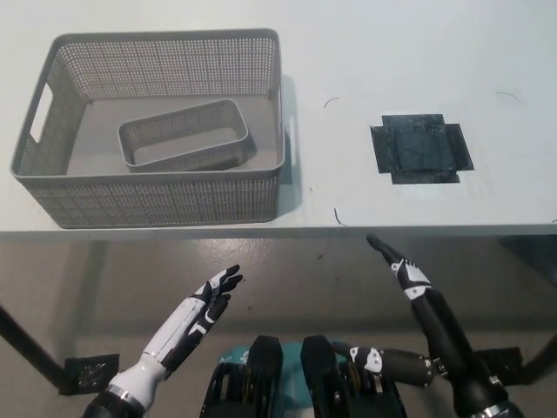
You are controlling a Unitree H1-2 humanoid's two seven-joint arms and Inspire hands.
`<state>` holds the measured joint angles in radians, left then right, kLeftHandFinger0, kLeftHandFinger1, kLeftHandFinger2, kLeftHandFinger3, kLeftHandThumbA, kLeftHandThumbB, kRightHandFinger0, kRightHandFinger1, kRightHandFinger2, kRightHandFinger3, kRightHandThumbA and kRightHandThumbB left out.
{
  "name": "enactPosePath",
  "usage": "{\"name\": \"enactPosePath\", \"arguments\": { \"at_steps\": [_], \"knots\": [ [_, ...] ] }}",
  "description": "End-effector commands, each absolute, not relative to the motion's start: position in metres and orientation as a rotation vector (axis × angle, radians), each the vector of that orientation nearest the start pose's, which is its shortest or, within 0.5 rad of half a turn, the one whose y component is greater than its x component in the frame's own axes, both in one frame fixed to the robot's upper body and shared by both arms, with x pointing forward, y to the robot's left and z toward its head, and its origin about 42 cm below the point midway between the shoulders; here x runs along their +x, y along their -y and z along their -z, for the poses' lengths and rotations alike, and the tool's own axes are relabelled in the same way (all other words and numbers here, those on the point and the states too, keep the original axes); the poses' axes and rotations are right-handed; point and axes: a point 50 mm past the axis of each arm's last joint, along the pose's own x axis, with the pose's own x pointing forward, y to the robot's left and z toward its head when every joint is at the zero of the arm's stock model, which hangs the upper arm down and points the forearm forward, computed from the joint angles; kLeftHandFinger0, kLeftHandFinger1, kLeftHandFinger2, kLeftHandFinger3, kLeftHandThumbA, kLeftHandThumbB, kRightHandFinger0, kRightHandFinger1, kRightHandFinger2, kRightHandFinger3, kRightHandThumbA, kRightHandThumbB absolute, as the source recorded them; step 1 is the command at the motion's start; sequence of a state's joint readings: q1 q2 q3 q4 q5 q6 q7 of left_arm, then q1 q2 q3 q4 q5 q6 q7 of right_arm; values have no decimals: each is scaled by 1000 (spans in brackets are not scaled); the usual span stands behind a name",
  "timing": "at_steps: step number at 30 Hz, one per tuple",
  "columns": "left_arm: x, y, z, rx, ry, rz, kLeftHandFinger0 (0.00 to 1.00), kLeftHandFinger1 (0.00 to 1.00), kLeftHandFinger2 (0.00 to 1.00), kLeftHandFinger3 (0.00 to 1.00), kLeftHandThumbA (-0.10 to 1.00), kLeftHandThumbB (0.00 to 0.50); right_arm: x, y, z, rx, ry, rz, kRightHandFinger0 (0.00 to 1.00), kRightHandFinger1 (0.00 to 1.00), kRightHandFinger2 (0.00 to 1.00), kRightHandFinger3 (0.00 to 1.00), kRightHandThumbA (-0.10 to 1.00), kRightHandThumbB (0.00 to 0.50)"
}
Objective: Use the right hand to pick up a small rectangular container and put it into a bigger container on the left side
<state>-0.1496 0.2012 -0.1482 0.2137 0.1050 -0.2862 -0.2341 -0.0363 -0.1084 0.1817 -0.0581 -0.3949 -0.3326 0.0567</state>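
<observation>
A small grey perforated rectangular container (184, 136) lies inside the bigger grey basket (157, 198) at the table's left. My black right hand (402, 267) is below the table's front edge at the lower right, fingers stretched out straight, holding nothing. My white left hand (211, 296) rests below the table at the lower left, fingers spread, holding nothing.
A black square patch (420, 148) is stuck to the white table (365, 52) to the right of the basket. The floor shows below the table's front edge, with a dark foot pad (90, 368) at the lower left.
</observation>
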Motion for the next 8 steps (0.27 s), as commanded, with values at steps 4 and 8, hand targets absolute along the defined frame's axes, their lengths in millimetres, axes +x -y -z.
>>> {"name": "enactPosePath", "arguments": {
  "at_steps": [4,8],
  "knots": [
    [332,-220,-107,325,245,397,1000,1000,1000,1000,1000,303,308,188,-116,-271,373,-281,1000,1000,1000,1000,1000,212],
    [333,-223,-107,308,249,387,1000,1000,1000,1000,1000,270,313,187,-104,-207,292,-289,1000,1000,1000,1000,1000,226]
  ]
}}
